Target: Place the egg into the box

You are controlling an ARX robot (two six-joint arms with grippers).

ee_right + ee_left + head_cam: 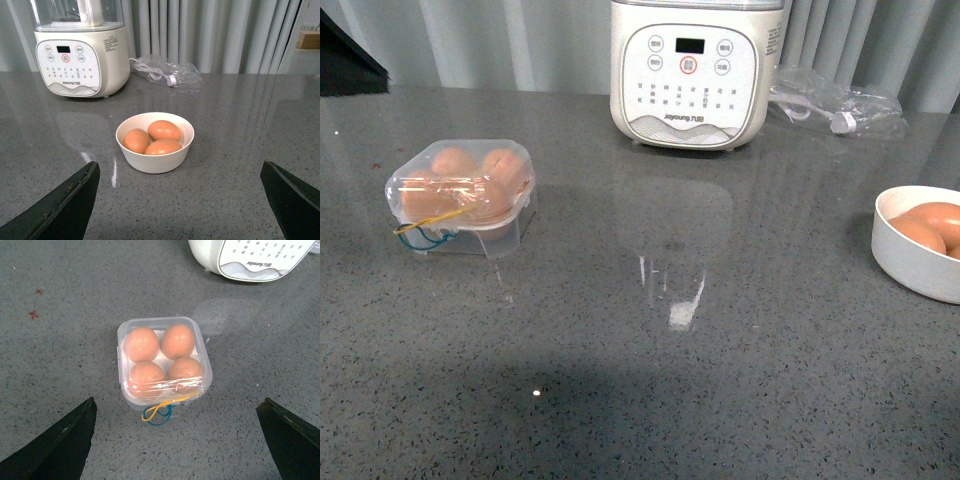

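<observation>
Both pincers are seen spread wide and empty above the grey surface (650, 400). On the left, the box (460, 195) is found closed over four eggs (164, 357). Three more eggs (152, 138) are held in the white bowl (155, 161) at right. Farthest back, an appliance (688, 75) is seen.

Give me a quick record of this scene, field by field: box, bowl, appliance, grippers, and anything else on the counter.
box: clear case, four eggs inside, all slots filled, lid seems shut
cords: yellow and blue, at the box's front edge
bowl: white, three eggs, to the robot's right
appliance: white, with buttons, at the back
bag: clear plastic with cable, beside the appliance
left gripper: open, above the box, holding nothing
right gripper: open, facing the bowl, holding nothing
</observation>
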